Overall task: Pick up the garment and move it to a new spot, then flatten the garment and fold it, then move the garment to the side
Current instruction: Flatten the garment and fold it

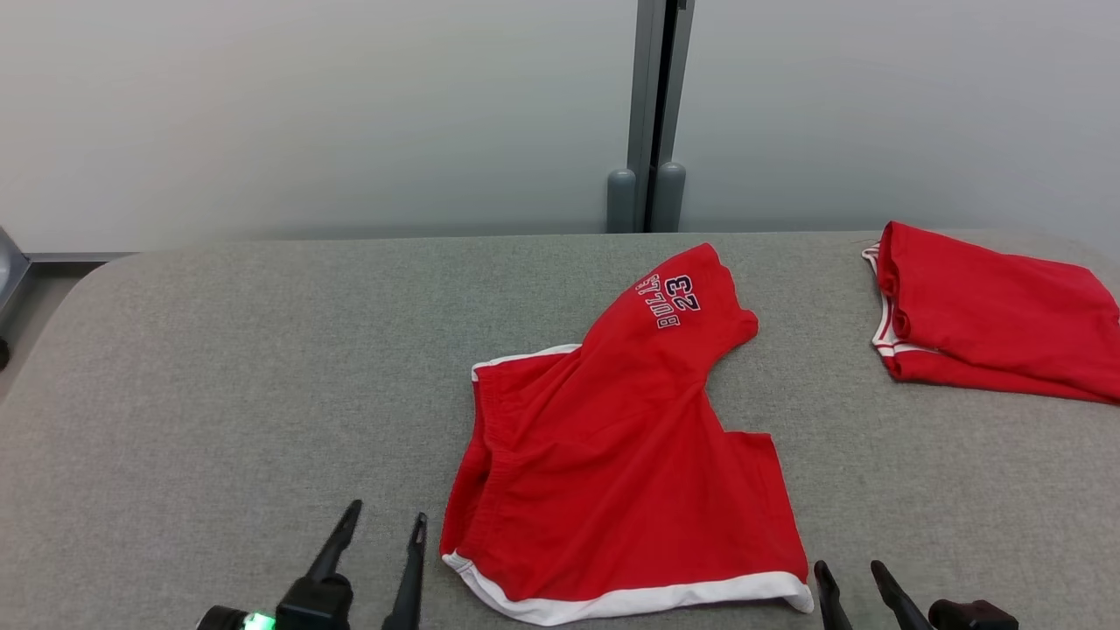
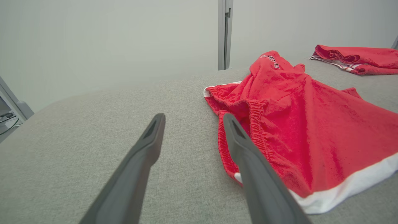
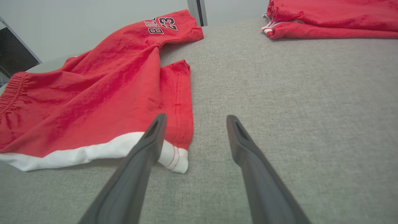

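Red shorts [image 1: 612, 455] lie rumpled on grey cloth surface [image 1: 219, 376].

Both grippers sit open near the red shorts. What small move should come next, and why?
Probably ease the left gripper right, toward the near white-hemmed corner of the red shorts beside it. They lie rumpled on the table, ungrasped, and both it and the right gripper are open, flanking that hem, so a grasp comes first.

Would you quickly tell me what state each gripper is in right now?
Left gripper: open, holding nothing, near the shorts.
Right gripper: open, holding nothing, near the shorts' other corner.
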`<state>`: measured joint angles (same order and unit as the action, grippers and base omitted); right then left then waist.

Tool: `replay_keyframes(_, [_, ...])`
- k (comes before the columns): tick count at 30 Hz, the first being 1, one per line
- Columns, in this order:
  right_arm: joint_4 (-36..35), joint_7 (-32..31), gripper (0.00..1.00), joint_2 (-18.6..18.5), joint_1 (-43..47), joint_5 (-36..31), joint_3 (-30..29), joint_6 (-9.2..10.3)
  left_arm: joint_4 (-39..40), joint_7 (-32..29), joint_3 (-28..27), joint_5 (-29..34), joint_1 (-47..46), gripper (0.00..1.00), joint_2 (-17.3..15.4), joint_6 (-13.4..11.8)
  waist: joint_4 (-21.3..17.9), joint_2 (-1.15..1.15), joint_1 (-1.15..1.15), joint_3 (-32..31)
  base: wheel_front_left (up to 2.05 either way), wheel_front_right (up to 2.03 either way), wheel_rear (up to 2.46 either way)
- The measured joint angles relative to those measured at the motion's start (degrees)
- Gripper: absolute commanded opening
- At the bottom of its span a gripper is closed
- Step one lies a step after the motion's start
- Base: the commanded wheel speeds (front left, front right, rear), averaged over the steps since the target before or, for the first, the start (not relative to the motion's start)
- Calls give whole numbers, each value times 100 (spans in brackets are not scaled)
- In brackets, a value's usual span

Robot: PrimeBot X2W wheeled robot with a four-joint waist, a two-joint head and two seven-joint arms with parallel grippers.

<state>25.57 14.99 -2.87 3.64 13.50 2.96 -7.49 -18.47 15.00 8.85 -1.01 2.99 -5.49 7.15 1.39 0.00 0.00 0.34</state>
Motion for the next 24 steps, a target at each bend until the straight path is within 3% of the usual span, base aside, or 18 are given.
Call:
replay_keyframes(6, [320, 3, 100, 1, -241, 4, 175, 0, -424, 0, 1018, -271, -319, 100, -352, 29, -99, 0, 1, 83, 0, 0, 0])
replay_keyframes(12, [576, 3, 100, 3, -345, 97, 423, 0, -1150, 1, 1697, -554, -680, 100, -616, 29, -189, 0, 0, 137, 0, 0, 0])
replay_keyframes(23, [1056, 3, 100, 4, -587, 282, 816, 0, -1994, 0, 2409, -1031, -1312, 100, -746, 29, -274, 0, 0, 255, 0, 0, 0])
replay_keyframes(24, [1113, 4, 100, 3, -606, 292, 873, 0, -2073, -1, 2470, -1087, -1337, 93, -748, 29, -282, 1, 0, 258, 0, 0, 0])
